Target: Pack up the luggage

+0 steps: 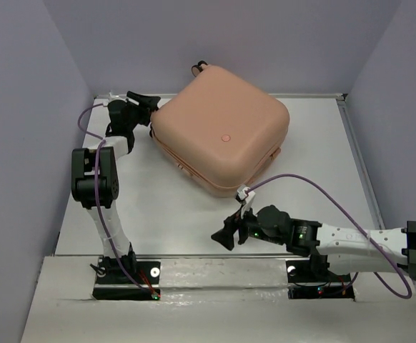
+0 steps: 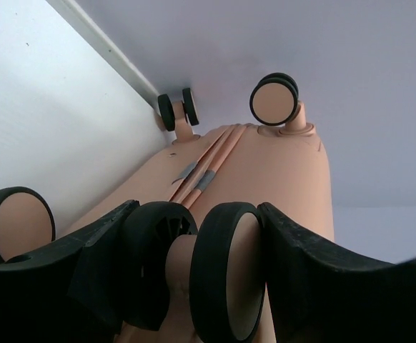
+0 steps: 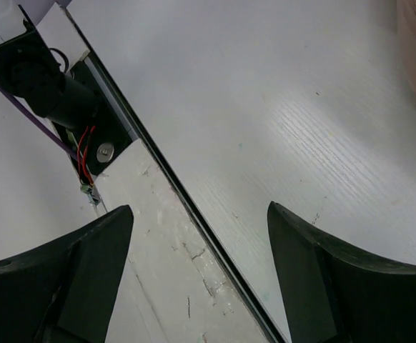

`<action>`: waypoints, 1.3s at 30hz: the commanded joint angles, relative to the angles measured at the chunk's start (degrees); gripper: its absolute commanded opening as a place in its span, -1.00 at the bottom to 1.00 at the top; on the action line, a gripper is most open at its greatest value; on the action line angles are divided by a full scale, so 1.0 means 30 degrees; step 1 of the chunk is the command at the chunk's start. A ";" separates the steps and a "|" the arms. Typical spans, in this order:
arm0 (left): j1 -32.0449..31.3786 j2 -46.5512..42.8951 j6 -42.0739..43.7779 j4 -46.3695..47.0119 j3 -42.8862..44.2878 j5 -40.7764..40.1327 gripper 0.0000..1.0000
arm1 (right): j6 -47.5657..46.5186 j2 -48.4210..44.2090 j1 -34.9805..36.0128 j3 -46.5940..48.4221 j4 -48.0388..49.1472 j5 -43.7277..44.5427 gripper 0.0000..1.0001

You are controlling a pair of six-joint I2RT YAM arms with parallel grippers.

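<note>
Left gripper point(image 2: 199, 214) straddles wheel point(image 2: 226, 279) of luggage point(image 2: 272, 171)

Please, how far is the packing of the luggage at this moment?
Done, it seems: the luggage lies shut on the table, its lid down. In hand: the left hand has one wheel between its fingers. The right hand is open and empty above the table's near edge. Left: I cannot tell whether the seam is zipped all round.

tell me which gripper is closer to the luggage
Left. The left gripper straddles a wheel at the luggage's corner; the right gripper hangs apart from it, open over the table near the front edge.
</note>
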 commanded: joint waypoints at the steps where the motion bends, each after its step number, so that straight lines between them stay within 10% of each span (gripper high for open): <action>1: -0.0103 -0.3563 0.0831 0.2100 0.0647 -0.0156 -0.89 | -0.0195 -0.0622 0.0057 -0.0199 0.0273 0.0475 0.63; 12: -0.0308 -0.5561 0.3294 -0.9670 1.0400 0.1396 -0.89 | 0.0156 -0.2174 0.0057 0.0474 -0.2333 0.2557 0.70; 20: 0.0335 -0.6820 0.4232 -1.0123 0.5811 0.1631 -0.89 | 0.1884 -0.4955 0.0057 0.0183 -0.5995 0.5221 0.61; 27: 0.0981 -0.6558 0.4847 -0.9418 0.2965 0.2130 -0.89 | 0.2501 -0.6893 -0.0585 0.0034 -0.8340 0.7479 -0.18; 39: 0.1156 -0.3835 0.6486 -1.0295 0.3317 0.1312 -0.89 | -0.0362 -0.5079 -0.7085 0.1176 -0.8493 0.6222 -0.17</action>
